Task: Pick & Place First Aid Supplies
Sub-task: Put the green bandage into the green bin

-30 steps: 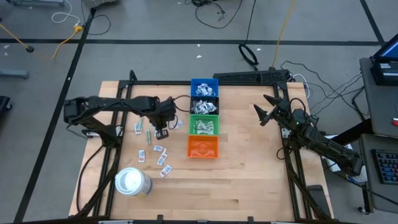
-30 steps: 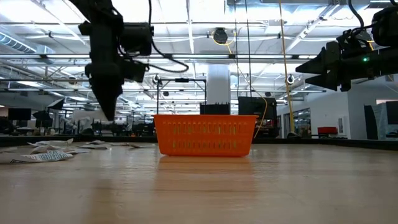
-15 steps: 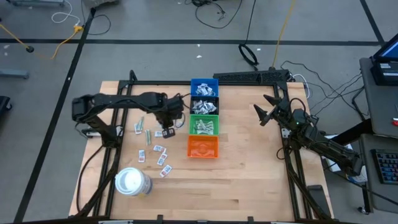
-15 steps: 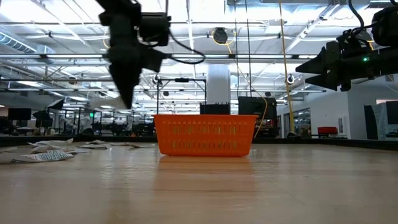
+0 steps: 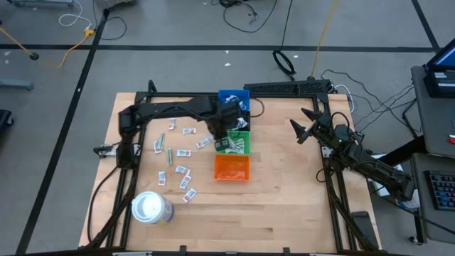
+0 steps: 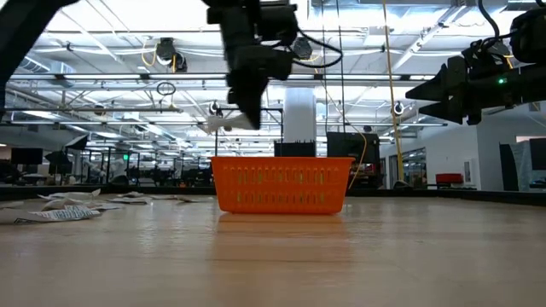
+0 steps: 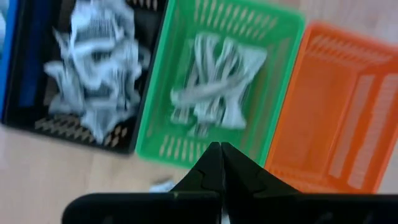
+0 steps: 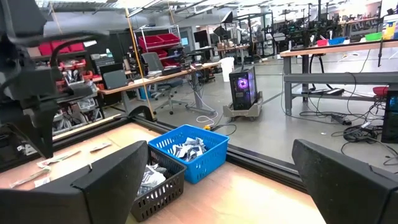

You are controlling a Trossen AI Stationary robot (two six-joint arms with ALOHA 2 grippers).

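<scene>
Left gripper (image 5: 222,135) (fingers pressed together) hangs over the green bin (image 5: 234,143); right gripper (image 5: 304,126) waits, fingers spread.

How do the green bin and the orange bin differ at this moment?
The green bin holds a pile of pale wrappers, while the orange bin looks empty. The left gripper, shut, hangs by the green bin's near-left edge; nothing hangs over the orange bin. The green bin sits mid-row next to the black bin; the orange bin ends the row nearest the table's front. Both are small slotted plastic baskets of similar shape.
</scene>
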